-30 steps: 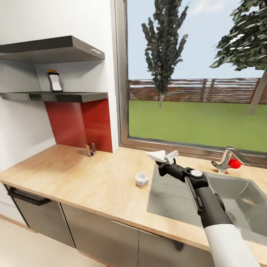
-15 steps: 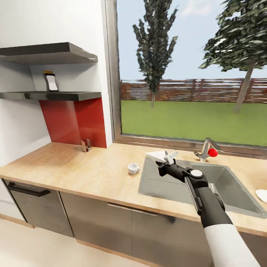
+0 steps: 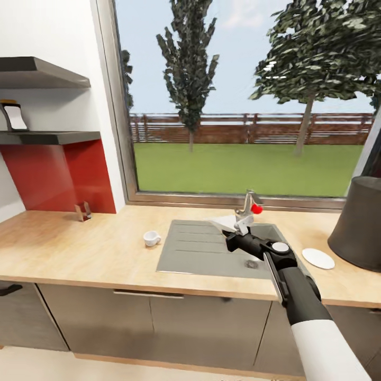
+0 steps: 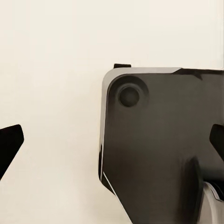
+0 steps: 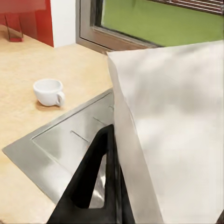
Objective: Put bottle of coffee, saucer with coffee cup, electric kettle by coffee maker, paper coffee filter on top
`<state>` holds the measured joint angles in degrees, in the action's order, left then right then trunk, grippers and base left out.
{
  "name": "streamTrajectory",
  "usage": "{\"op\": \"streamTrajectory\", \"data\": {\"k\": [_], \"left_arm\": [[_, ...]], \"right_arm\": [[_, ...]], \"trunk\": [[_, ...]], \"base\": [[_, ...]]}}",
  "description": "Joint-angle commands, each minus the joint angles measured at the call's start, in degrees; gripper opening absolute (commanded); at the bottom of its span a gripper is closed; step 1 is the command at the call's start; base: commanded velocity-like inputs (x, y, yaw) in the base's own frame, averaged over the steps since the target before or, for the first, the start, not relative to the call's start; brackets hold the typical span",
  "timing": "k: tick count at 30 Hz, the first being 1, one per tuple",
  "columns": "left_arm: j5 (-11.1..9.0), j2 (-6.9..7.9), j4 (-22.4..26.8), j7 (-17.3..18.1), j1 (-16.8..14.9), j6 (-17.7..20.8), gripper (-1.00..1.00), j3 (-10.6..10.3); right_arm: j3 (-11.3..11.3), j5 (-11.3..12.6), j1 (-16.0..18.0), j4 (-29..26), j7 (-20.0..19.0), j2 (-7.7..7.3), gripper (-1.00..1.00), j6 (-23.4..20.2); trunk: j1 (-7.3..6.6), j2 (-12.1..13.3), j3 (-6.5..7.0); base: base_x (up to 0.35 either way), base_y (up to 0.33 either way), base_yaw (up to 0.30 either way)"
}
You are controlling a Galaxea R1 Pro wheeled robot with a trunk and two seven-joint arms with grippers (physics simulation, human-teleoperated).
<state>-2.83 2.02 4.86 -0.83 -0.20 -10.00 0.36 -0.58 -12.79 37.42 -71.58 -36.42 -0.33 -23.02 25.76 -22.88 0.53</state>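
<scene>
The right pincer (image 3: 236, 226), above the sink (image 3: 211, 248), pinches the filter (image 3: 225, 220): light, floppy paper, best held by its edge.

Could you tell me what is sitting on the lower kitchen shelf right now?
On the kitchen shelf, at the head view's left edge, stands the bottle of coffee, dark with a yellow cap and pale label. The picture's edge cuts off the rest of the shelf, so anything further along cannot be seen.
</scene>
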Motion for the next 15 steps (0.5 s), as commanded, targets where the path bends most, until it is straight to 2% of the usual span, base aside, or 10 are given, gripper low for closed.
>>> {"op": "streamTrajectory", "data": {"k": [1,5,15], "left_arm": [[-0.3,0.0,-0.04,-0.05,-0.02,-0.19,1.0,-0.01],[-0.33,0.01,-0.03,-0.05,-0.06,-0.19,1.0,-0.01],[-0.33,0.01,-0.03,-0.05,-0.07,-0.19,1.0,-0.01]], "right_arm": [[-0.04,-0.22,0.02,-0.05,-0.23,-0.02,-1.0,-0.27],[-0.04,-0.21,0.02,-0.05,-0.23,-0.02,-1.0,-0.27],[-0.04,-0.13,0.02,-0.05,-0.23,0.02,-1.0,-0.27]], "trunk": [[0.02,-0.04,-0.02],[0.02,-0.04,-0.02],[0.02,-0.04,-0.02]], "base": [[0.0,-0.276,-0.3],[0.0,-0.276,-0.213],[0.0,-0.276,-0.014]]}}
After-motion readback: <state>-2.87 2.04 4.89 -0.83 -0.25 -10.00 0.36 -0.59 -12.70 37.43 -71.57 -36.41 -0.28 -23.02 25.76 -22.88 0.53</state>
